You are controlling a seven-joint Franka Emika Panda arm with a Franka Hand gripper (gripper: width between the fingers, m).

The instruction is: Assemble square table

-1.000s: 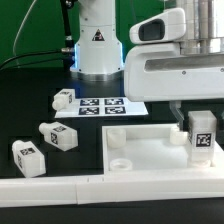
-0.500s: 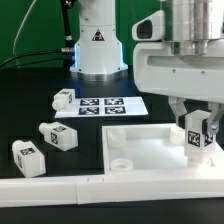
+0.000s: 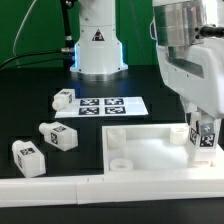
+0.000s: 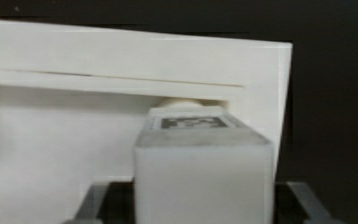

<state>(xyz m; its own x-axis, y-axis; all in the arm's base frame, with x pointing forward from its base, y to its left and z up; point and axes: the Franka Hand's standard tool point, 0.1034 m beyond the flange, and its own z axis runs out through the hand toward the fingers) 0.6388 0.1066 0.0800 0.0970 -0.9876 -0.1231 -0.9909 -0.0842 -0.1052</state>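
Note:
The white square tabletop (image 3: 150,152) lies on the black table, rim up, with a round corner hole (image 3: 119,160) showing at its near left. My gripper (image 3: 205,133) is shut on a stubby white leg (image 3: 205,142) with a black-and-white tag and holds it upright over the tabletop's right corner. In the wrist view the leg (image 4: 202,160) fills the space between my dark fingers (image 4: 105,200), above the tabletop (image 4: 105,95) and a corner hole (image 4: 186,102). Three more tagged legs (image 3: 62,99) (image 3: 58,135) (image 3: 28,155) lie on the exterior view's left.
The marker board (image 3: 105,105) lies flat behind the tabletop, in front of the robot's base (image 3: 98,50). A long white L-shaped rail (image 3: 60,190) runs along the front edge of the table, just in front of the tabletop.
The arm has turned, and the gripper with the leg has stayed over the tabletop's right corner. The loose legs have not moved.

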